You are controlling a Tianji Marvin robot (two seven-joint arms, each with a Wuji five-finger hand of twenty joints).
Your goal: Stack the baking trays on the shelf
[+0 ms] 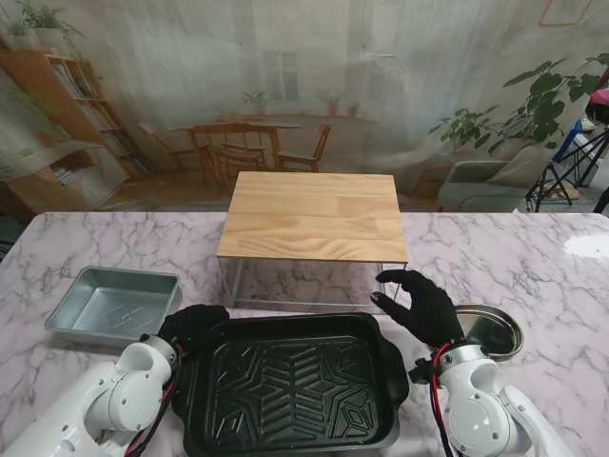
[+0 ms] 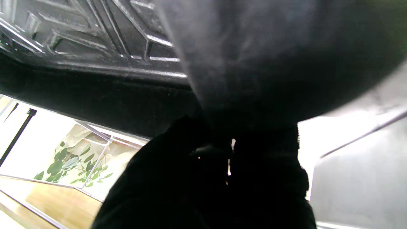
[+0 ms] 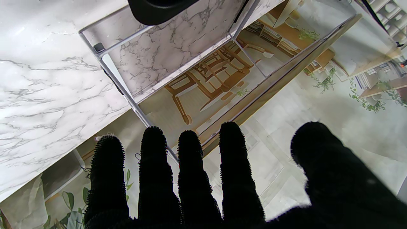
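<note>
A large black baking tray (image 1: pixel 295 381) with a raised star pattern lies on the marble table, close to me, in front of the shelf (image 1: pixel 314 214). The shelf has a wooden top on a thin metal frame. My left hand (image 1: pixel 190 326) is shut on the tray's left rim; in the left wrist view the gloved fingers (image 2: pixel 222 178) wrap the tray's edge (image 2: pixel 95 47). My right hand (image 1: pixel 423 305) is open with fingers spread, just off the tray's far right corner by the shelf leg. The right wrist view shows these fingers (image 3: pixel 190 165) empty, with the shelf frame (image 3: pixel 127 92) beyond.
A silver rectangular tray (image 1: pixel 114 303) sits on the table at the left. A round silver pan (image 1: pixel 490 330) lies at the right, beside my right wrist. The space under the shelf top holds nothing.
</note>
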